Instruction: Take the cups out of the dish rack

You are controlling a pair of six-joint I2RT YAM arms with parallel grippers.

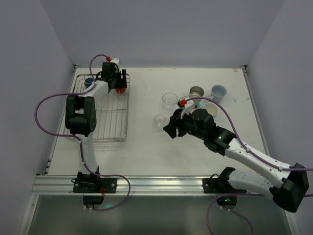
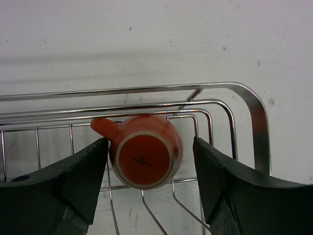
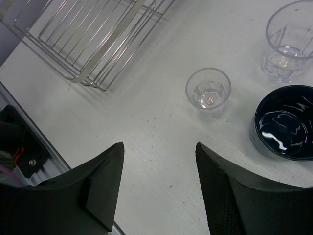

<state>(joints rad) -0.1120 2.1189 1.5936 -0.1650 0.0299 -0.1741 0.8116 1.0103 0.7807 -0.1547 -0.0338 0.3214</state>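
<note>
the rectangular silver wire-grid dish rack [image 1: 100, 115] lies on the left arm's side, so the left gripper [image 2: 149, 143] is much the nearer: it hangs open at the rack's far right corner, dark jaws flanking the glossy orange-red ceramic mug [image 2: 146, 152], which sits upturned, round base toward the wrist, handle jutting beside one finger. the right gripper [image 3: 159, 149] is open and empty over the matt white table [image 3: 146, 117], near a small faceted clear glass [image 3: 209, 88] outside the rack. a small blue cup [image 1: 88, 82] seems to sit in the rack's far left corner.
</note>
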